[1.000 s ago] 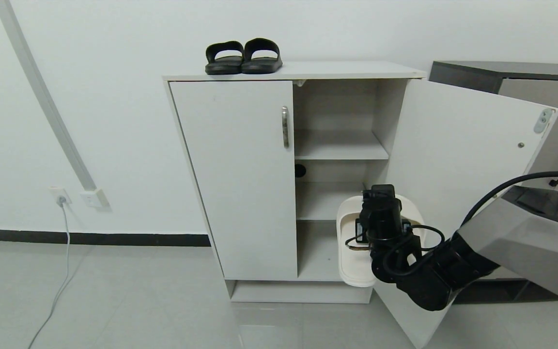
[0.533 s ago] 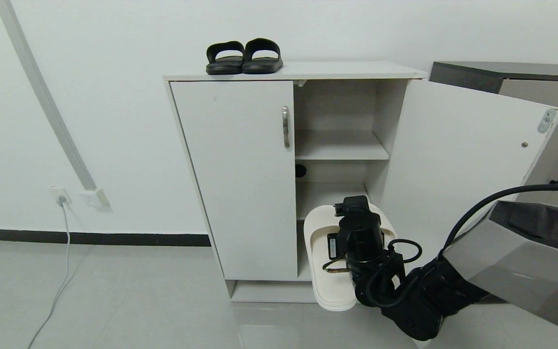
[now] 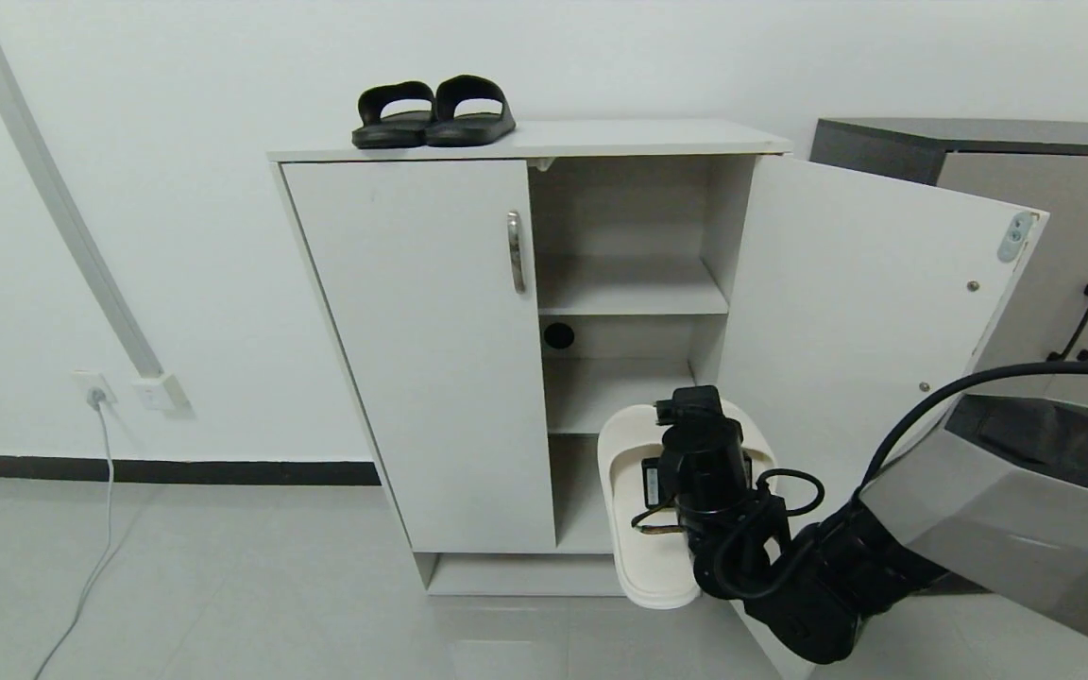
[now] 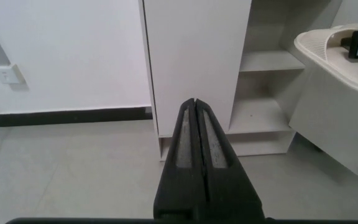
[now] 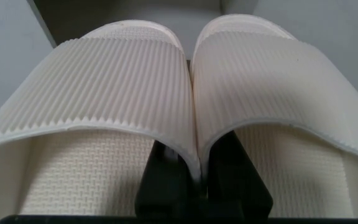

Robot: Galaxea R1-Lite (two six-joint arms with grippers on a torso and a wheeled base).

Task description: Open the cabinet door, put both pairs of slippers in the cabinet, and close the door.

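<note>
White slippers [image 3: 626,515] side by side, inner edges clamped together in the right gripper [image 5: 199,177], held just in front of the cabinet's [image 3: 648,139] lower shelves, right door [image 3: 846,312] wide open, black slippers [image 3: 433,111] on the cabinet top, left gripper [image 4: 194,111] closed on nothing, low over the floor [image 4: 73,168].

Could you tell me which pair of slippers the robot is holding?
The white pair, pinched in the right gripper; the black pair sits on the cabinet top.

A white wall [image 3: 176,236] meets a glossy grey floor [image 3: 223,604] at a black skirting strip [image 3: 157,468]. Slanting trunking [image 3: 43,189] runs down beside a socket [image 3: 91,387], seemingly with a cable [image 3: 100,510] plugged in. A grey cupboard [image 3: 1026,179] stands at the right.
</note>
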